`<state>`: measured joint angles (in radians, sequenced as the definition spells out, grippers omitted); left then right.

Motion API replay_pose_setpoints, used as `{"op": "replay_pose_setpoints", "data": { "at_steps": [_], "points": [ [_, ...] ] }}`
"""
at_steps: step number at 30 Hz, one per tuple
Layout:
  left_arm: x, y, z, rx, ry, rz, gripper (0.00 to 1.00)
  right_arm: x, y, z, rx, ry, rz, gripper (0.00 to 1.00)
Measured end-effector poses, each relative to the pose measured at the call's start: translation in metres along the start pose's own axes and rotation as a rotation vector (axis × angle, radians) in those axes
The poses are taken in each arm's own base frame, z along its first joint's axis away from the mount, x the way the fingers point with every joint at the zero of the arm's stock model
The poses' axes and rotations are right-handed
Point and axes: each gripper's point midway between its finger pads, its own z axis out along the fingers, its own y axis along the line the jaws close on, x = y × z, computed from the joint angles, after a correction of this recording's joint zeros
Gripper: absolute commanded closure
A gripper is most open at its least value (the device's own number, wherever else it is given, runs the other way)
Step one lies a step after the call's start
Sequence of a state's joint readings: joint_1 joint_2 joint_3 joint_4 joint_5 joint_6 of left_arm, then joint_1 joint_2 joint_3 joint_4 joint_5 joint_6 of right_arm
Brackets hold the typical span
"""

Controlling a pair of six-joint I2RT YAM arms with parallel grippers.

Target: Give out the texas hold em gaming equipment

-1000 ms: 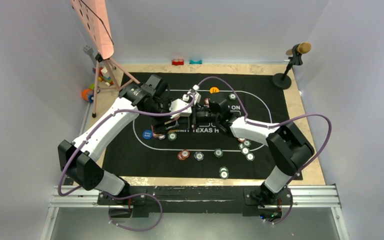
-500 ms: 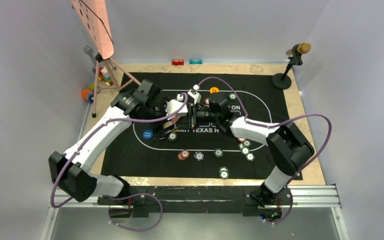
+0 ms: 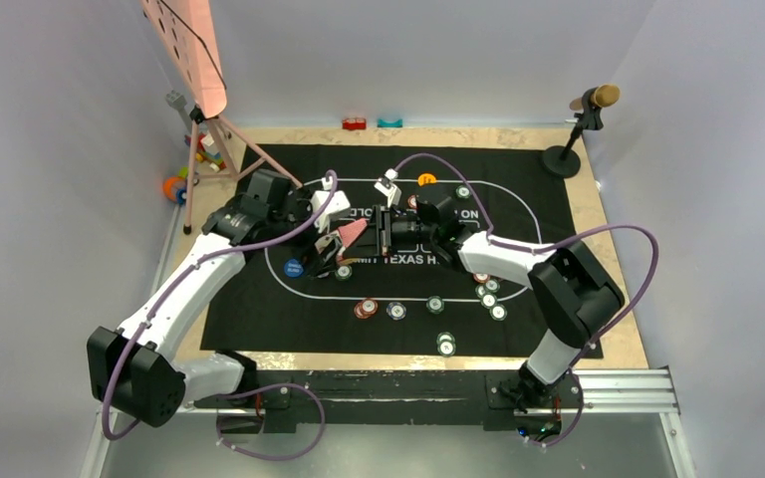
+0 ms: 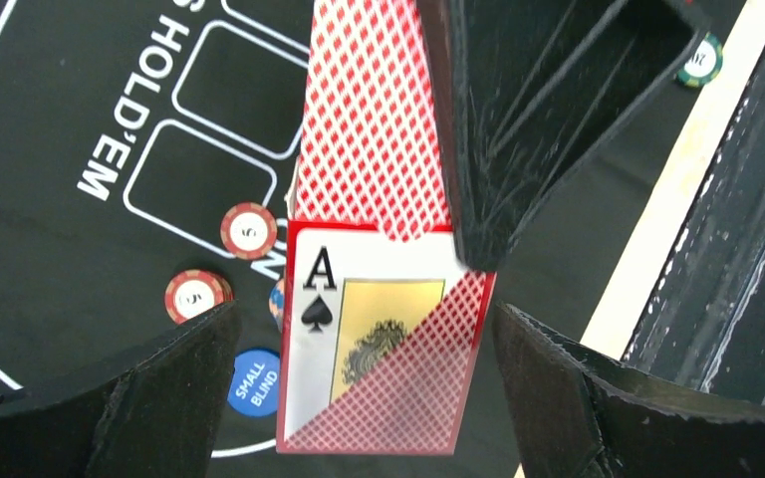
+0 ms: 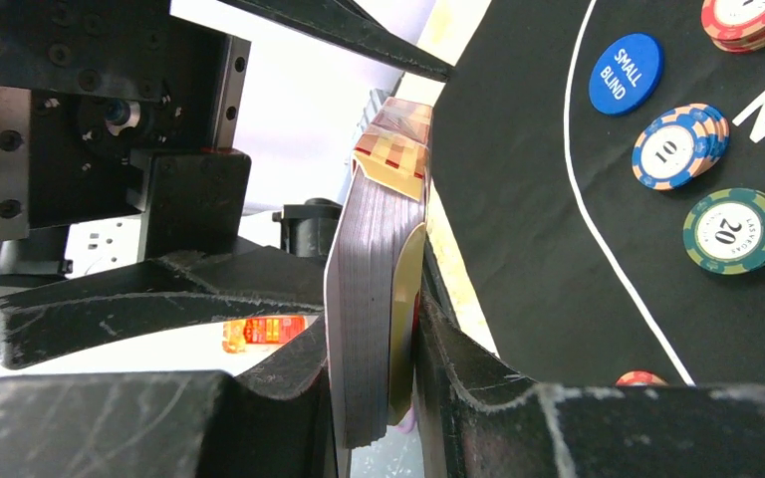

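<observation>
While the right gripper is clenching the deck on edge above the mat near its centre, the left gripper is hanging released, its jaws spread wide either side of the deck's ace-of-spades end, apart from it.

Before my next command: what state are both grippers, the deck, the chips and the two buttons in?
Left gripper: open, empty.
Right gripper: shut on the deck.
Deck: held up off the mat.
Chips: lying flat on the mat, some stacked.
Blue button: flat on the mat.
Orange button: flat on the mat, far side.
</observation>
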<state>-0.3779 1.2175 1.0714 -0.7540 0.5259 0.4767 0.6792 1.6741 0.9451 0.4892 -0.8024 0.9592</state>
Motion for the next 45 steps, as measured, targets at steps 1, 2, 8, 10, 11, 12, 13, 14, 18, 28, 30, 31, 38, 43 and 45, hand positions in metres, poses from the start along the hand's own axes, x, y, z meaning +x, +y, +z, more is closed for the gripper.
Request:
{"op": "replay_pose_setpoints", "data": {
  "at_steps": [1,2,8,10,11,12,13,14,18,28,30,31,38,43,45],
  "points": [
    [-0.003,0.001,0.001,0.001,-0.012,-0.003,0.00,0.000,0.000,0.001,-0.002,0.000,0.005,0.81],
    [-0.006,0.002,0.003,0.002,-0.023,-0.003,0.00,-0.001,-0.001,0.002,-0.004,-0.001,0.012,0.81],
    [-0.013,0.002,0.015,0.047,-0.059,-0.001,0.00,-0.002,-0.006,0.007,-0.012,-0.006,0.064,0.81],
    [-0.013,0.000,0.016,0.058,-0.061,0.009,0.02,-0.003,-0.005,0.008,-0.016,-0.009,0.078,0.80],
    [-0.013,0.000,0.016,0.063,-0.063,0.017,0.05,-0.004,-0.005,0.008,-0.019,-0.010,0.085,0.80],
    [-0.012,-0.001,0.016,0.066,-0.062,0.026,0.07,-0.005,-0.003,0.008,-0.023,-0.012,0.089,0.80],
    [-0.010,-0.002,0.017,0.070,-0.061,0.033,0.08,-0.006,-0.001,0.008,-0.029,-0.015,0.091,0.81],
    [-0.006,-0.004,0.017,0.074,-0.055,0.040,0.08,-0.007,0.001,0.009,-0.034,-0.018,0.092,0.80],
    [0.003,-0.007,0.018,0.085,-0.038,0.073,0.13,-0.012,0.007,0.009,-0.048,-0.025,0.093,0.80],
    [0.008,-0.006,0.009,0.060,-0.021,0.137,0.43,-0.006,0.013,0.010,-0.071,0.004,0.099,0.79],
    [0.007,-0.006,0.009,0.061,-0.022,0.141,0.48,-0.006,0.014,0.010,-0.073,0.004,0.100,0.76],
    [0.007,-0.006,0.008,0.060,-0.022,0.143,0.50,-0.006,0.014,0.010,-0.073,0.004,0.101,0.75],
    [0.011,-0.011,0.006,0.072,-0.009,0.134,0.58,-0.006,0.015,0.011,-0.073,0.003,0.105,0.54],
    [0.019,-0.021,-0.001,0.096,0.016,0.111,0.61,-0.008,0.012,0.011,-0.059,0.001,0.094,0.50],
    [0.023,-0.027,-0.005,0.110,0.031,0.098,0.61,-0.008,0.009,0.010,-0.046,0.001,0.093,0.50]
  ]
}}
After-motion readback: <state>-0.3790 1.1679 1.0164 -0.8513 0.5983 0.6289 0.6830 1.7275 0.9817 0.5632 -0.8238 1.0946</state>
